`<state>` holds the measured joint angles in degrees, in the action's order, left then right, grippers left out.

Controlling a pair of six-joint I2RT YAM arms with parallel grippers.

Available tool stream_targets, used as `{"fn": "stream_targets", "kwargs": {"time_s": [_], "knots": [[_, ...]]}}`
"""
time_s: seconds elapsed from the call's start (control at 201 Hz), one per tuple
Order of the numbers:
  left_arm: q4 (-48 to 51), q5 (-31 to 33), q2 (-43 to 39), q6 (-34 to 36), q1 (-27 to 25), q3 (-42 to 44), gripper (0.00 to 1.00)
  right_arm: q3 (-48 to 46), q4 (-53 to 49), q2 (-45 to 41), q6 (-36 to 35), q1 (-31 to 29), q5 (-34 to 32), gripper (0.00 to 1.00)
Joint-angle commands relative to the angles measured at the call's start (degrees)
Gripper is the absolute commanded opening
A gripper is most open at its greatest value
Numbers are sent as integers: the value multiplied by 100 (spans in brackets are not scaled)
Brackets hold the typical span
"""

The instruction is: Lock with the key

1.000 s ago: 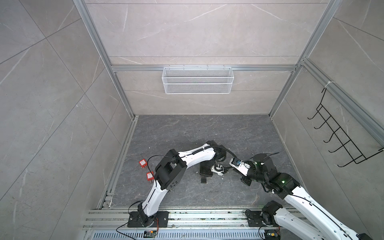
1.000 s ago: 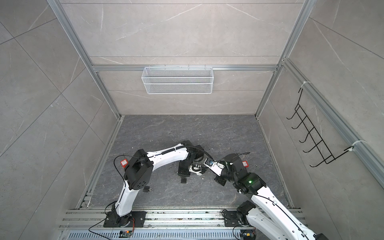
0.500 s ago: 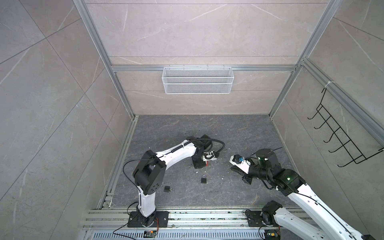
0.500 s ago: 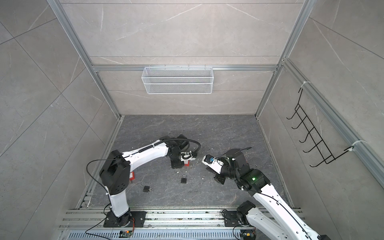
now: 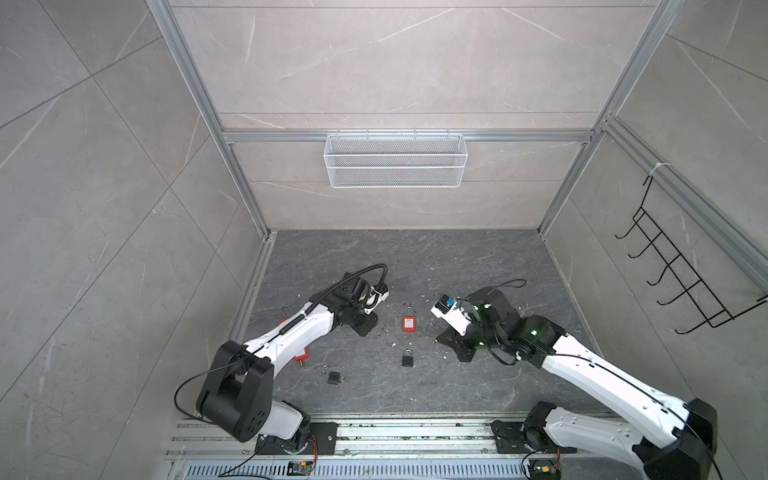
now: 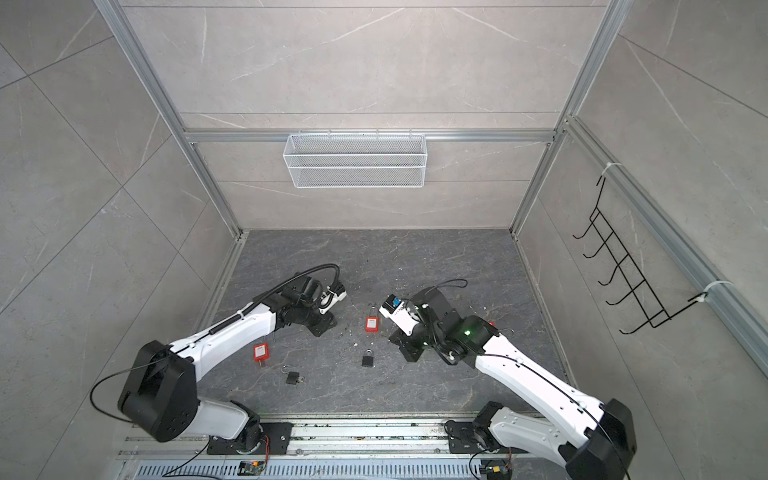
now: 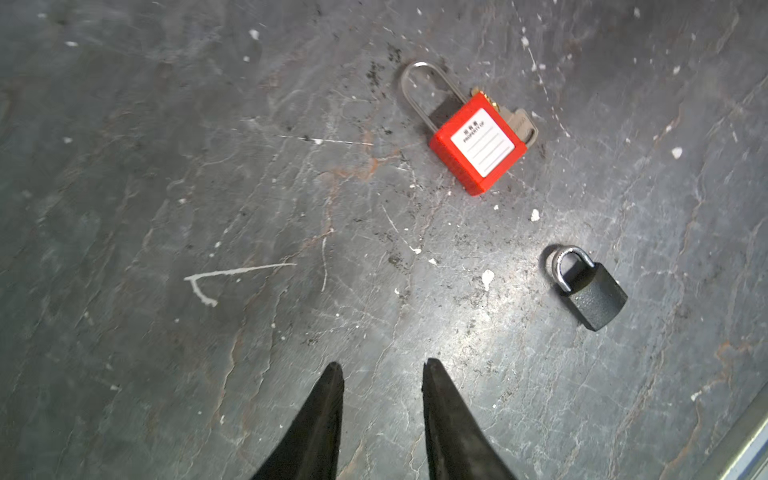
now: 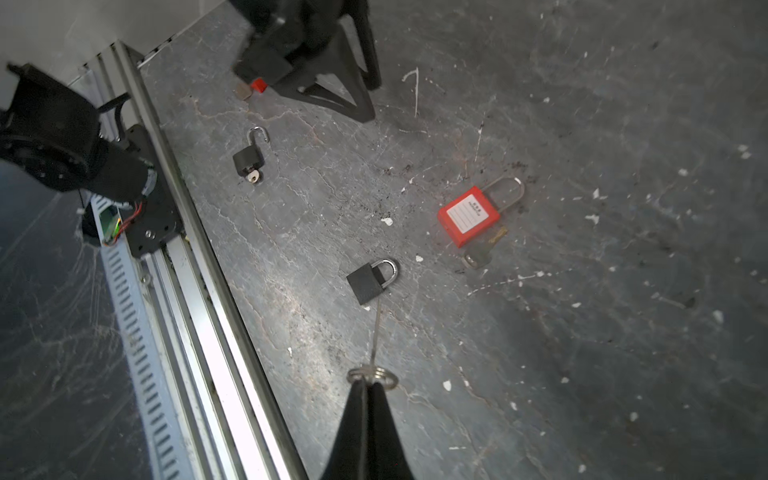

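— What's unclear?
— The right gripper is clamped on a silver metal key ring. Whether the thin sliver past it is the key, I cannot tell.
— The lock?
— The small black metal padlock, shackle shut, lies just ahead of it. The left gripper gapes empty, with the red plastic padlock farther ahead.
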<state>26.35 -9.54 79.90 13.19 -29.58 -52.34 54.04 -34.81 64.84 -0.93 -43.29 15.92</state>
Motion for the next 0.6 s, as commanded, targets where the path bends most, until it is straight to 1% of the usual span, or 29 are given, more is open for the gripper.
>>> {"fn": "stream_targets", "kwargs": {"time_s": [0.0,0.124,0.239,0.339,0.448,0.592], "knots": [[-669,-277,-645,-622,-21,396,35,155,-65,503,1443,-390,-717,0],[-846,-285,-1077,-772,20,777,36,-3,80,903,2180,-876,-1267,0],[-860,-300,-1251,-821,36,951,36,-323,494,1133,2742,-1054,-1520,0],[-863,-310,-1316,-943,42,1022,35,-445,743,1479,2883,-1153,-1722,0],[-871,-489,-1370,-1085,41,1089,36,-456,917,1840,2910,-1173,-1840,0],[-886,-676,-1562,-1333,44,1183,35,-534,1234,2054,2941,-1182,-2032,0]]}}
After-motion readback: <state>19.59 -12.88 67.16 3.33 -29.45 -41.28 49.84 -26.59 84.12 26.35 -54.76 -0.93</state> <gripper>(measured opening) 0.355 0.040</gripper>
